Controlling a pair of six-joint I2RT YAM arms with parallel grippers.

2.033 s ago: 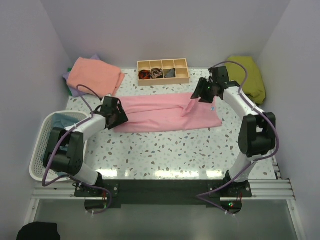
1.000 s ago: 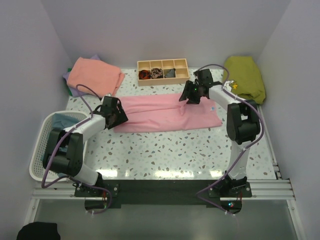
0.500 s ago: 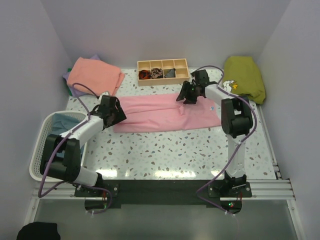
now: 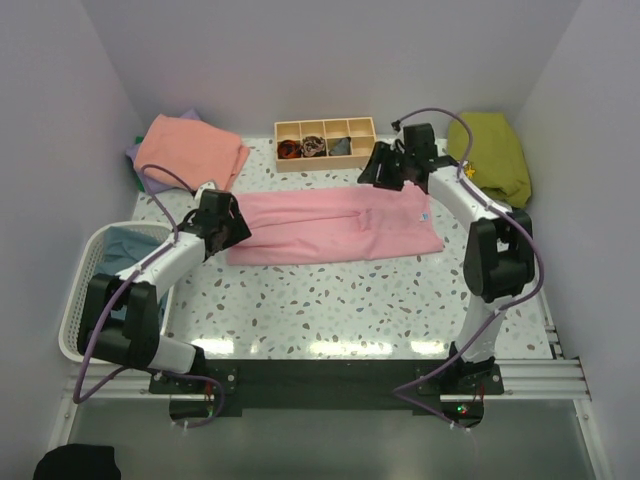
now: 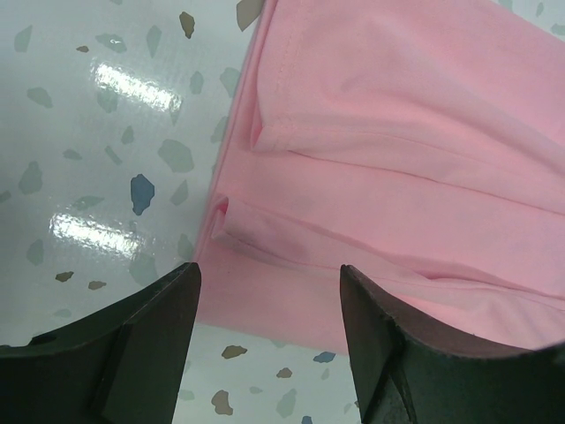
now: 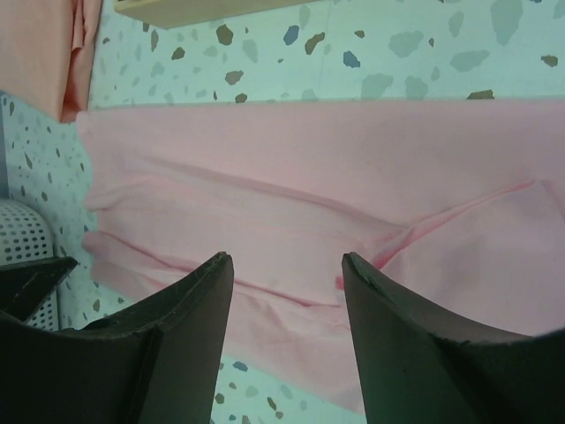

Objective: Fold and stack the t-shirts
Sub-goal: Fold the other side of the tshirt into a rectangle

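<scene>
A light pink t-shirt (image 4: 335, 225) lies folded into a long band across the middle of the table. My left gripper (image 4: 232, 222) hovers open at the shirt's left end. In the left wrist view its fingers (image 5: 269, 296) straddle the near left corner of the pink cloth (image 5: 397, 168) with nothing between them. My right gripper (image 4: 385, 168) hangs open above the shirt's far edge toward the right, and its wrist view shows the pink band (image 6: 309, 194) below the spread gripper (image 6: 287, 261). A salmon t-shirt (image 4: 190, 150) rests folded on a lavender one (image 4: 133, 160) at the back left.
A compartmented wooden tray (image 4: 327, 143) with small dark items stands at the back centre, just behind the right gripper. An olive-green cloth (image 4: 490, 155) is heaped at the back right. A white basket (image 4: 85, 290) holding teal-blue cloth (image 4: 125, 245) sits by the left arm.
The right gripper has drawn back from over the shirt's middle toward its far edge by the tray, and the cloth under it still has a raised crease. The left gripper shifted slightly.
</scene>
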